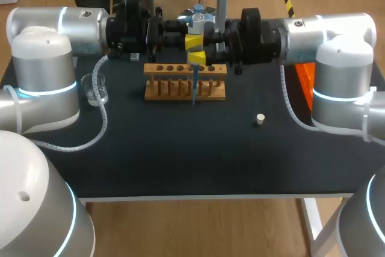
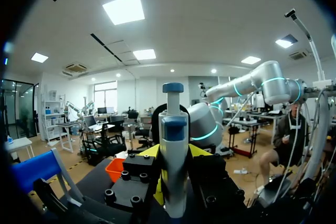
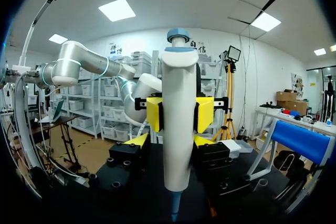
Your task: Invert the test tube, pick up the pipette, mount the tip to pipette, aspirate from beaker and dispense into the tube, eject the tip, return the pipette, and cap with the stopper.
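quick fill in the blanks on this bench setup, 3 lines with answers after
1. The pipette hangs over the wooden test tube rack, and its tip is coloured ____.
2. The white stopper lies on the table on the robot's ____ side of the test tube rack.
3. The clear ____ stands on the table beside the left arm.

Missing words: blue; right; beaker
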You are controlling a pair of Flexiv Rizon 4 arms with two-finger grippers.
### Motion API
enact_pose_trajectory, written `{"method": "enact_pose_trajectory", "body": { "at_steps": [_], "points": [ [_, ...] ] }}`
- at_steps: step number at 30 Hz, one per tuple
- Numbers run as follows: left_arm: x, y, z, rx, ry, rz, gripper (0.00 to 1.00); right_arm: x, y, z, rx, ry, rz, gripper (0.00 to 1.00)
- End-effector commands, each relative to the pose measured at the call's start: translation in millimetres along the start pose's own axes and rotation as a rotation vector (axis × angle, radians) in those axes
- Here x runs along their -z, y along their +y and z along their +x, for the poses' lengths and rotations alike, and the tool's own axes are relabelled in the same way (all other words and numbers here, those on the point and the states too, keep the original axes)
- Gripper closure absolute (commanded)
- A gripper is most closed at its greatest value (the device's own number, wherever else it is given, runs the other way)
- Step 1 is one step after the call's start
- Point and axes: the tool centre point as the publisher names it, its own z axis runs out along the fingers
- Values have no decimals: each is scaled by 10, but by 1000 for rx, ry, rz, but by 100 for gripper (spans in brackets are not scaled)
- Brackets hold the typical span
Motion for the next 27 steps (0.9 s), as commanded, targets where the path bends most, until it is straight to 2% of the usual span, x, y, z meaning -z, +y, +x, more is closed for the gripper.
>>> {"method": "enact_pose_trajectory", "body": {
  "at_steps": [1,6,8,9,24,25,26,27],
  "points": [
    [-5,5,-10,-2,-1,2,100,-14,-2,15,1,2,0,62],
    [-5,5,-10,-2,-1,2,100,-21,-11,5,-2,-3,0,78],
    [-5,5,-10,-2,-1,2,100,-25,-18,-4,-3,-7,0,90],
    [-5,5,-10,-2,-1,2,100,-26,-21,-6,-4,-8,1,100],
    [-5,5,-10,-2,-1,2,100,-6,-37,-25,-7,-17,-6,100],
    [-5,5,-10,-2,-1,2,75,-5,-41,-25,-8,-16,-6,100],
    [-5,5,-10,-2,-1,2,3,-5,-44,-24,-8,-15,-5,100],
    [-5,5,-10,-2,-1,2,0,-4,-46,-24,-8,-14,-5,100]
  ]
}}
